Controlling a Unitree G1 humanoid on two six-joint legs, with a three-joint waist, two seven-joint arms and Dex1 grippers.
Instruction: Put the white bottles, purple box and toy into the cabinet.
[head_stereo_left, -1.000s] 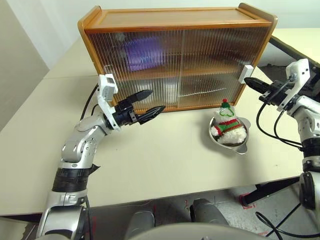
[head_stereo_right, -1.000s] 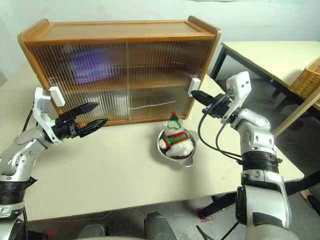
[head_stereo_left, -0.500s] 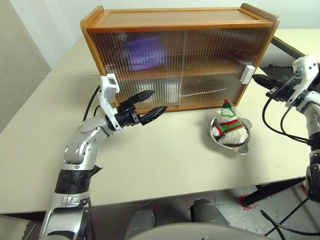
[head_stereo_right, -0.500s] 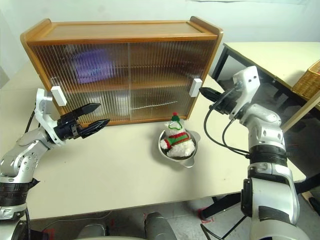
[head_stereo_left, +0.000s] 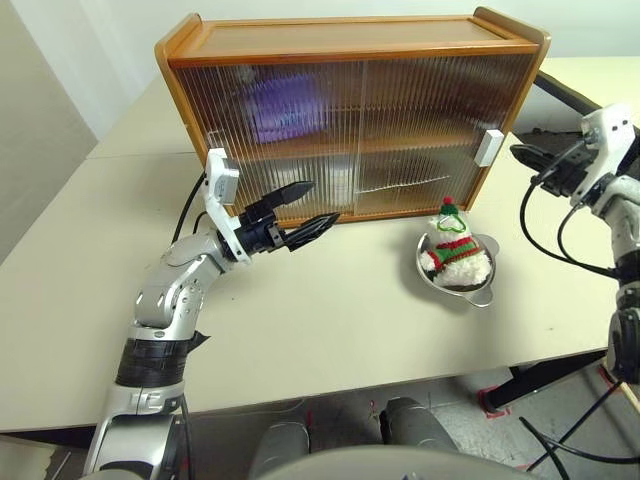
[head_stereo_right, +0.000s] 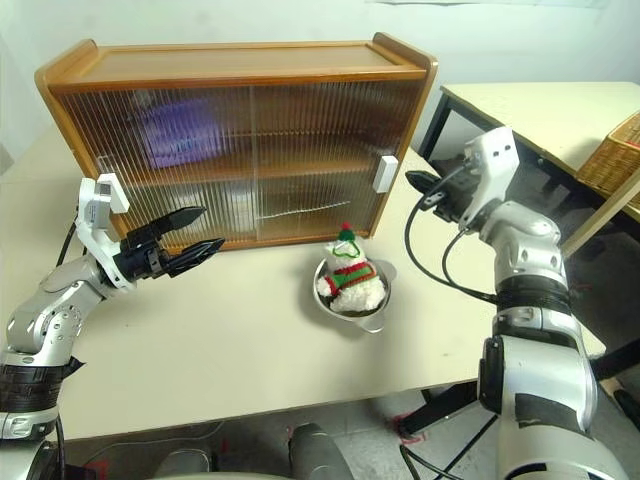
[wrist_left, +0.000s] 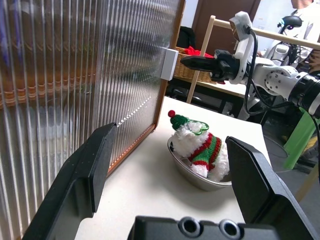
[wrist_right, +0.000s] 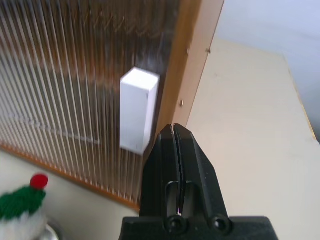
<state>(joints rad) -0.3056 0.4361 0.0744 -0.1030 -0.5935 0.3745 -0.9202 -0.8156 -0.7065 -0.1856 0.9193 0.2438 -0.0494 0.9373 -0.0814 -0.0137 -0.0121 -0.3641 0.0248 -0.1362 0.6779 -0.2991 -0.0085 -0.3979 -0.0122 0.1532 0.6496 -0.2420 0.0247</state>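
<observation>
The toy (head_stereo_left: 457, 249) sits in a steel bowl (head_stereo_left: 478, 291) on the table (head_stereo_left: 330, 320), just in front of the cabinet (head_stereo_left: 350, 110), not yet stored. The purple box (head_stereo_left: 282, 108) shows behind the closed doors on the upper shelf; something white sits below it, perhaps the bottles. The right gripper (head_stereo_right: 415, 184), fingers together and empty, hovers near the right door handle (head_stereo_left: 489, 147). The left gripper (head_stereo_left: 308, 206) hangs spread apart, empty.

probably lab: plain worktables (head_stereo_left: 330, 320)

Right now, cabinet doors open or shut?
Shut. Both ribbed sliding doors cover the cabinet front edge to edge, the white handle sitting at the right frame. The toy sits outside in the steel bowl.
</observation>
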